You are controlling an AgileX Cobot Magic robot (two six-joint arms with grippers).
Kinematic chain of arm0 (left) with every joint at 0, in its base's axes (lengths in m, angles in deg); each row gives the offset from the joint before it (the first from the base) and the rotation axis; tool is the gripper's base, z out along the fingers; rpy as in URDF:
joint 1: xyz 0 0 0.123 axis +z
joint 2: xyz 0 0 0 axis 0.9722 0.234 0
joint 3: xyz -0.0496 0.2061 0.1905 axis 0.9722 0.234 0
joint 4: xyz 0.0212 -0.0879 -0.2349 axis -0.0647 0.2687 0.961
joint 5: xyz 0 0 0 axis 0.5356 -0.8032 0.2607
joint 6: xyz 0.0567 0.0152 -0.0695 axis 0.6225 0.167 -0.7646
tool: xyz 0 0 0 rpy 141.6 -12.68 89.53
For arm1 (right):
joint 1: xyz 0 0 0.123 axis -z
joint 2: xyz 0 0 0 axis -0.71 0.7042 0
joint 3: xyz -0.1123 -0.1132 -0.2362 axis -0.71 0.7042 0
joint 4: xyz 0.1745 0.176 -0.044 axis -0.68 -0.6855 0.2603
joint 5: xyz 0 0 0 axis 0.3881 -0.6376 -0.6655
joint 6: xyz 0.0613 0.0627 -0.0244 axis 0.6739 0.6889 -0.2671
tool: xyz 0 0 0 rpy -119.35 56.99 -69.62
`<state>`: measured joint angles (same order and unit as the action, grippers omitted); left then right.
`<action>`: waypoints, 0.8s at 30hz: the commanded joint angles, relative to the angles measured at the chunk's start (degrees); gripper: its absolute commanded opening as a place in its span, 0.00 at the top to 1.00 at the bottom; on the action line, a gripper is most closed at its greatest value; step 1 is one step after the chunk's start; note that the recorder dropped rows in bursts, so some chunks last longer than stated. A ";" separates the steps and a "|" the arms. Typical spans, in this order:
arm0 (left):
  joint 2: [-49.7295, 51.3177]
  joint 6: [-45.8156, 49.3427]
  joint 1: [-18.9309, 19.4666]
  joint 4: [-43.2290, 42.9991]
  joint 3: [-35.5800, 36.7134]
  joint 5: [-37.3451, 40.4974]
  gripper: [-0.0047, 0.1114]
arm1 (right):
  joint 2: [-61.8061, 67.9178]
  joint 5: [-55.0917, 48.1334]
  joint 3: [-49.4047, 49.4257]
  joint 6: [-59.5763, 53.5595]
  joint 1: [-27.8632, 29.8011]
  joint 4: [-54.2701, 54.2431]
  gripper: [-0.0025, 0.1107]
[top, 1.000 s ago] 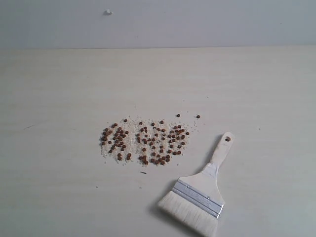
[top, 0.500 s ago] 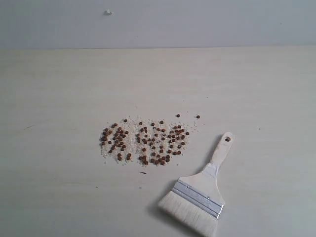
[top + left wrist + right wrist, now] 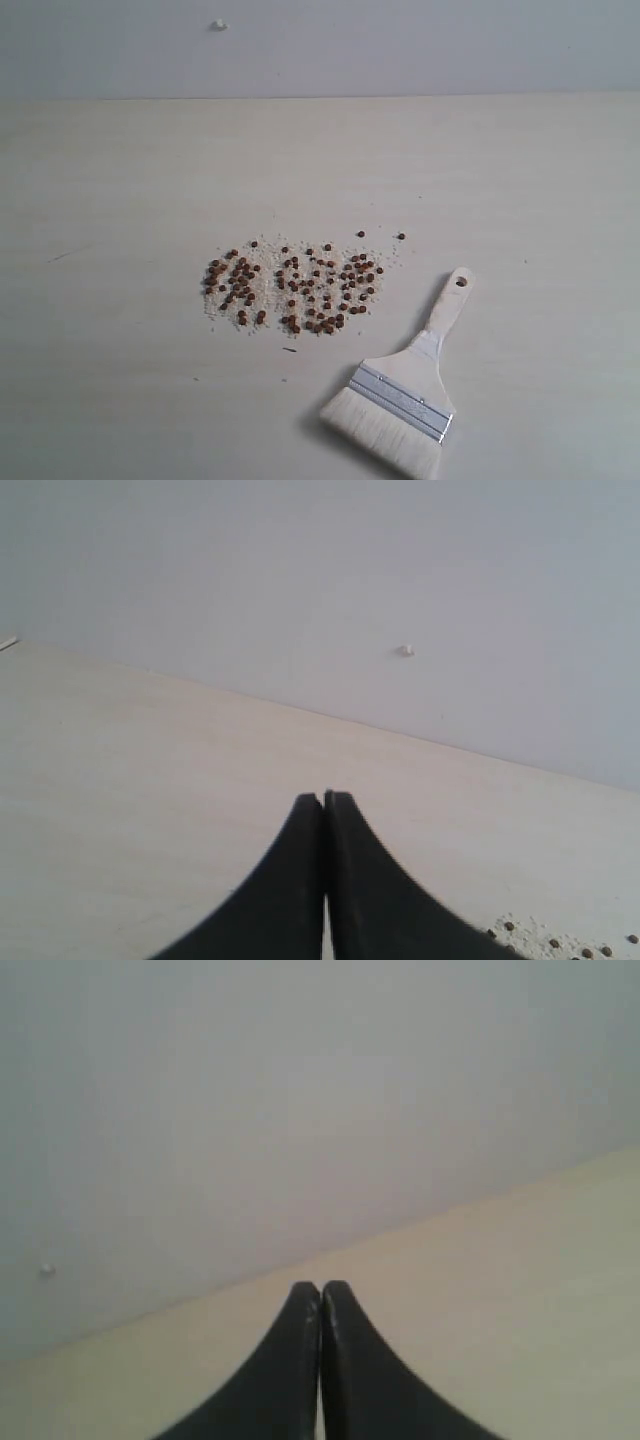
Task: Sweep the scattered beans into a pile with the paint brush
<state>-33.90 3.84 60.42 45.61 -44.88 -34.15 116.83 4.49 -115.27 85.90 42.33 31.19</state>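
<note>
Brush waiting, beans spread out

The small round red-brown beans lie scattered on the pale wooden table. The flat paint brush with white bristles lies just beside them, handle slanting up toward the far wall. The left gripper and right gripper are both closed and empty. Best to open wide and grab the handle.

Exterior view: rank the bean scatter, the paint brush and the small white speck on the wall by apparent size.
1. Bean scatter, the widest spread.
2. Paint brush, nearly as long; it lies nearer the bottom edge, so this ranking is unsure.
3. White speck, tiny.
</note>
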 commanded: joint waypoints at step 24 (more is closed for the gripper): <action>-0.25 0.24 0.11 0.39 0.08 -0.28 0.96 | 36.39 -59.46 -37.12 -4.43 0.22 16.60 0.98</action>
<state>-33.90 4.00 60.42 45.61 -44.80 -34.15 151.63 -47.42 -152.10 84.39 42.33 49.45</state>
